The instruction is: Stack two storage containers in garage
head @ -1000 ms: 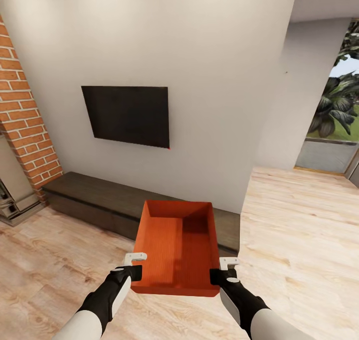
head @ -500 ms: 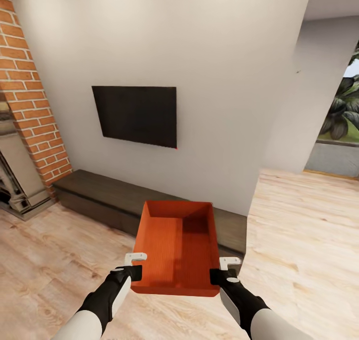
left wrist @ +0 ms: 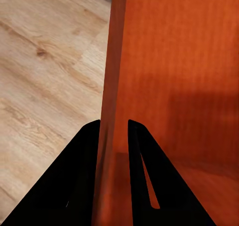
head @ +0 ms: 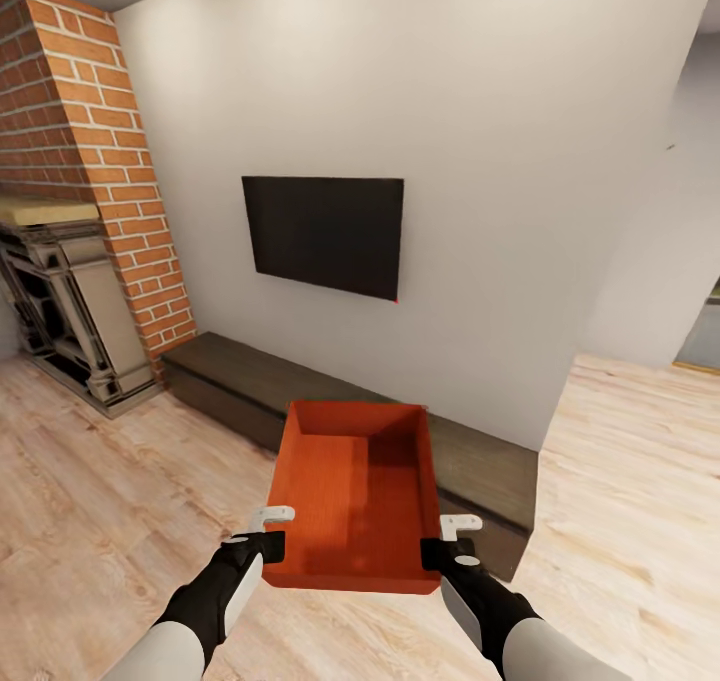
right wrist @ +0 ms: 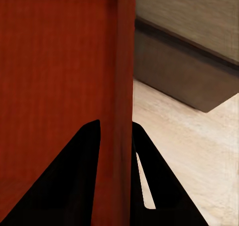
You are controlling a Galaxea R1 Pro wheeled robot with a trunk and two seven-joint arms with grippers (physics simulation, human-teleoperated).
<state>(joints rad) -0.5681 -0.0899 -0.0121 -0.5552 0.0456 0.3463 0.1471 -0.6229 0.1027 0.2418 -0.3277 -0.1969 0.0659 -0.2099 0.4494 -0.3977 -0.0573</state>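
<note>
- Out front of the trunk, at about waist level over the light wood-plank floor [head: 110,501]: one storage container [head: 352,491], orange-red, open side up, nothing visible inside, carried clear of the floor.
- Left gripper [head: 268,533] at the container's near left corner; wrist view has the jaws clamped on the left wall, one finger each side of it.
- Right gripper [head: 446,543] at the near right corner; jaws likewise clamped astride the right wall [right wrist: 124,86].
- Surroundings: living room. Black wall TV [head: 325,234] ahead, low dark bench [head: 300,396] beneath it, brick column [head: 95,151] and fireplace surround [head: 65,301] off to the left.
- Step in hand, as I judge it: transport of a container toward the garage; neither concrete floor nor red car in sight.
- Next move calls for driving the base out of this room with both grips kept firm and the container level, steering clear of the bench edge just beyond the container's far end.
- Second container's whereabouts: cannot tell.
</note>
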